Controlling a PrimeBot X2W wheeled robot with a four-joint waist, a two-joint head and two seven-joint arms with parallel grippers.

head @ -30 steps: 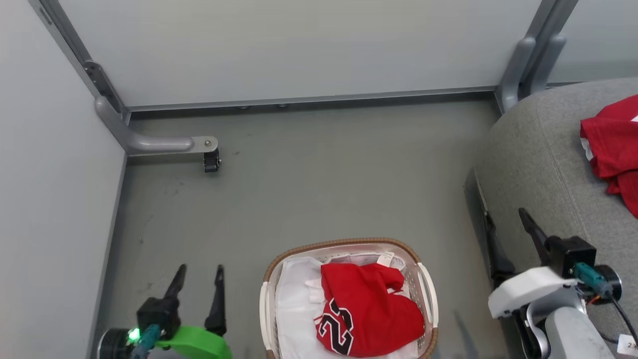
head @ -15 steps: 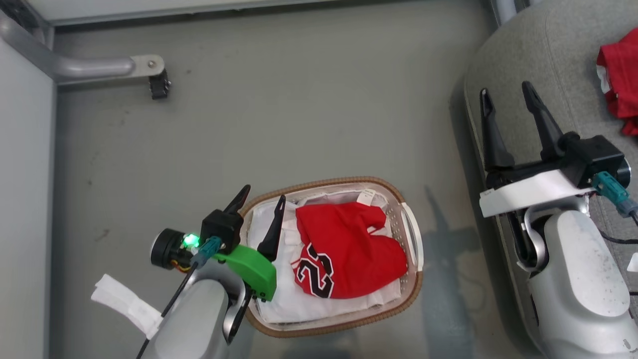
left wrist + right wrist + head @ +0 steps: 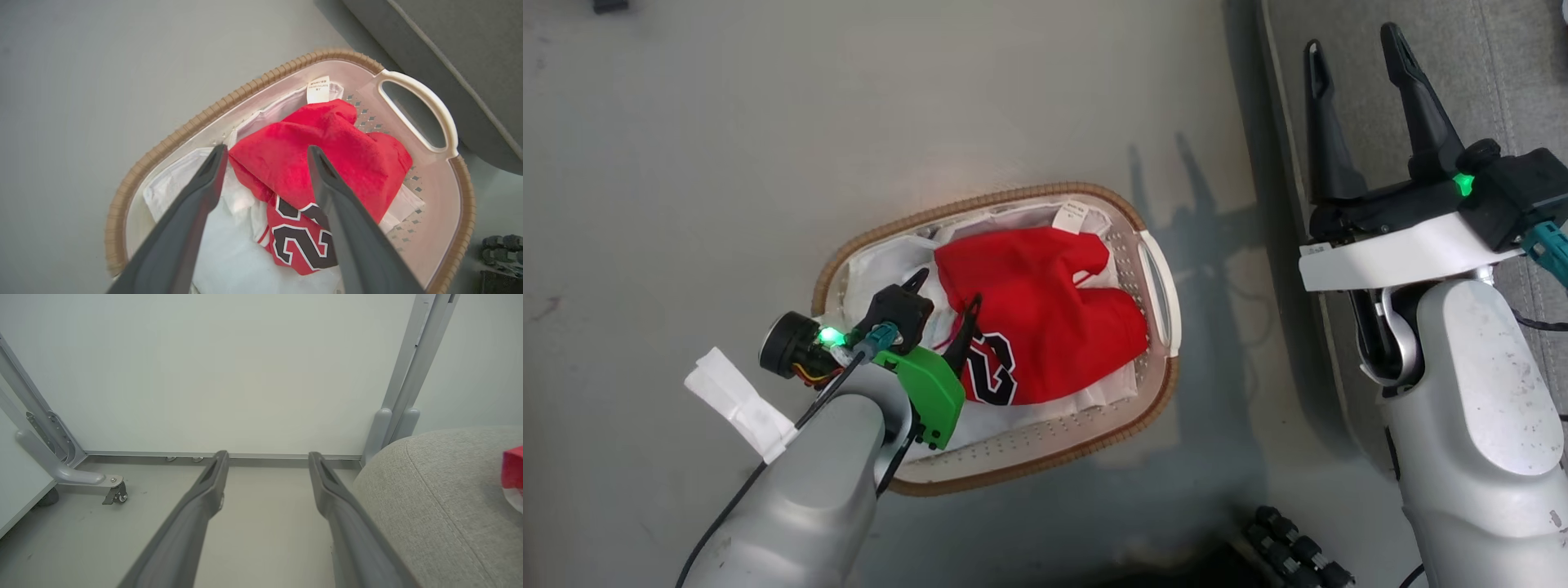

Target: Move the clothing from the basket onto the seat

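The clothing (image 3: 1045,310), a red jersey with black white-edged numerals, lies crumpled on a white liner in the basket (image 3: 980,198). The basket is oval and cream with a brown woven rim, and it stands on the floor. My left gripper (image 3: 949,287) hangs open over the basket's left half. In the left wrist view its fingers straddle the near edge of the clothing (image 3: 351,151) inside the basket (image 3: 253,83), apart from the fabric. My right gripper (image 3: 1350,39) is open and empty beside the grey seat (image 3: 1503,65). In the right wrist view the right gripper (image 3: 267,454) points at the wall past the seat (image 3: 441,498).
Another red garment (image 3: 514,465) lies on the seat. Pale wall panels with grey frame legs and a caster (image 3: 116,494) close off the far side. A dark ribbed object (image 3: 1290,547) sits on the floor near me, right of the basket.
The head camera has tilted down, so the whole picture shifted. My left gripper has moved from the floor at the left to over the basket, close to the jersey. Both stay open.
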